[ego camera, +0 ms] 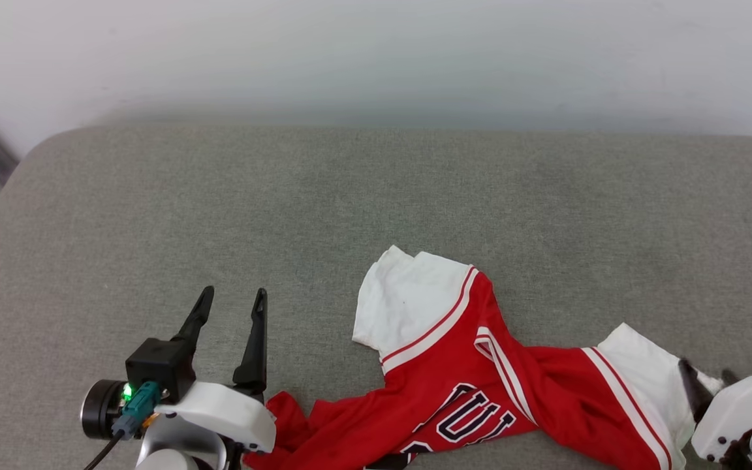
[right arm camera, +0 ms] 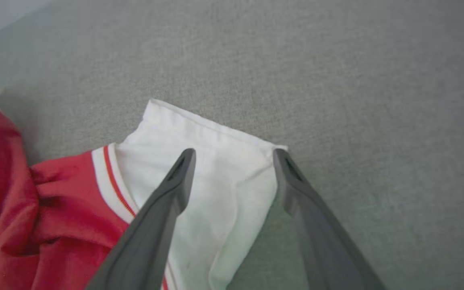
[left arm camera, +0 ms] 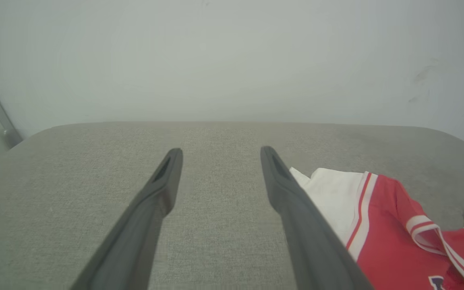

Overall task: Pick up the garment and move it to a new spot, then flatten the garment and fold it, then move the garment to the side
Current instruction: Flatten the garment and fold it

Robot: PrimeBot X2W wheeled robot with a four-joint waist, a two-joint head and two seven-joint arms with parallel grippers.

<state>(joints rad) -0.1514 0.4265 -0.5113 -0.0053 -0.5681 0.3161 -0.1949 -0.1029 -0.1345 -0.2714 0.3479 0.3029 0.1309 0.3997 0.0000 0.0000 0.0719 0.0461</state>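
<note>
The garment (ego camera: 480, 391), a red jersey with white sleeves and red-and-white striped trim, lies rumpled on the grey cushion (ego camera: 376, 196), spread between the two grippers and nearer the right one. The right gripper (right arm camera: 235, 153) hangs over one white sleeve (right arm camera: 216, 177). Its two long fingers stand wide apart with nothing clamped between them. In the right wrist view one fingertip shows over the sleeve's cloth and the other at the sleeve's outer edge, with bare cushion beyond it. From this gripper the red body of the shirt bunches away toward the other arm, past the striped band (right arm camera: 109, 177) where the sleeve joins the body. Whether the fingertips touch the cloth or hover just above it cannot be told. The left gripper (ego camera: 233, 292) is also fully spread and holds nothing; only grey cushion shows between its fingers. The garment lies to that gripper's inner side. The other white sleeve (ego camera: 408, 300) sits near the fingertips but apart from them. A crumpled red fold of the hem (ego camera: 288, 418) lies just beside the pale wrist housing (ego camera: 219, 408). In the left wrist view the inner finger (left arm camera: 296, 209) crosses in front of that sleeve's edge. Dark, white-outlined lettering (ego camera: 474, 418) shows on the red front, partly cut off at the lower edge of the head view, and the striped collar (ego camera: 500, 365) is folded over toward the right gripper's side. A pale wall (ego camera: 376, 52) rises beyond the cushion, ahead of both grippers.
</note>
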